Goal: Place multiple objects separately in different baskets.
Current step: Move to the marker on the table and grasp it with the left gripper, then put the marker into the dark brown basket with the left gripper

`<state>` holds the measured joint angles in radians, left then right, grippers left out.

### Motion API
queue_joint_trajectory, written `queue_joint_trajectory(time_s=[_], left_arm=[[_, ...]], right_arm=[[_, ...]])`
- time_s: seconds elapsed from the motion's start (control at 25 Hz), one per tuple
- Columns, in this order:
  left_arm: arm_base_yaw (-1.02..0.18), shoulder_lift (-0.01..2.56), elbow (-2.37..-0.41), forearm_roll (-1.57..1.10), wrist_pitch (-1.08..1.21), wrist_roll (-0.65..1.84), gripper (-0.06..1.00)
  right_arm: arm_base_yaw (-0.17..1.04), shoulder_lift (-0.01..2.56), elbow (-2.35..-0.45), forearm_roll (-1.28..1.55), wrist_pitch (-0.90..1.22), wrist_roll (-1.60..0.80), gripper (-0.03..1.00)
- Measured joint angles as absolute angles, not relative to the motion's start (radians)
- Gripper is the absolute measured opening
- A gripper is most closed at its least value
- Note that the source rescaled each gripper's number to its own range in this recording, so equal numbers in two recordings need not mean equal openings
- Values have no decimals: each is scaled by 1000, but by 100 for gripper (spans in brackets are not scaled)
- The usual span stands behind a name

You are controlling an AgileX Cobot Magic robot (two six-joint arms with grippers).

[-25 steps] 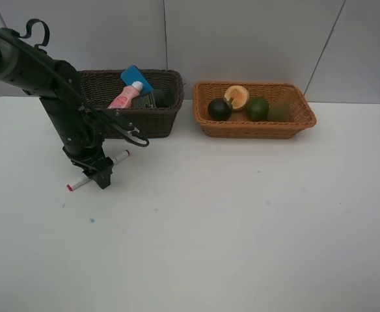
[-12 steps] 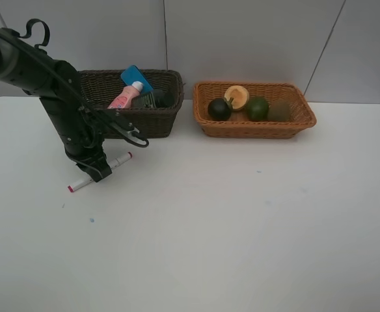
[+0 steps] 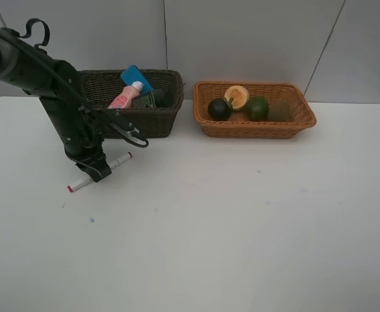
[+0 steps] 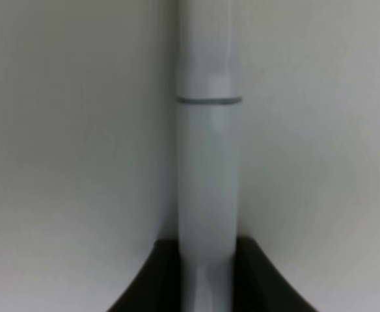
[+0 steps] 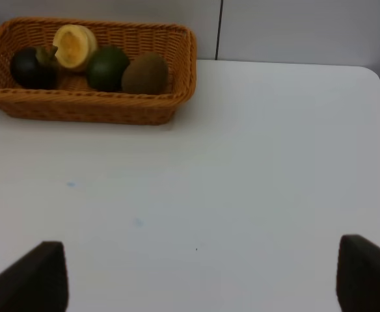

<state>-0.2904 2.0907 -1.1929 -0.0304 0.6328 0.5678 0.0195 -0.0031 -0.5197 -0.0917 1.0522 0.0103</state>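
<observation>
Left gripper (image 3: 96,170) now clamped on white-red marker (image 3: 99,170), jaws wide a second ago, on the table (image 3: 209,227) just before the dark brown basket (image 3: 157,120). Last stray item, seemingly ready for lifting. Right gripper (image 5: 196,276) spread wide, idle.

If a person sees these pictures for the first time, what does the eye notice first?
First, the black left arm bends down to the white table, its pincer shut on the white-red marker in front of the dark brown basket. Next, the light orange basket at the back right holds four fruits in a row.
</observation>
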Motion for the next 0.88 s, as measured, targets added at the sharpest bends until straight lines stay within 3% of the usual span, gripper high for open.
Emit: queue_joint_trajectory(time_s=[0.56, 0.88], left_arm=[[-290, 1775, -1193, -54, 889, 642, 2], [-290, 1656, -1204, -54, 878, 666, 2]], right_arm=[[19, -3, -520, -92, 1052, 9, 100], [19, -3, -520, -92, 1052, 9, 100]])
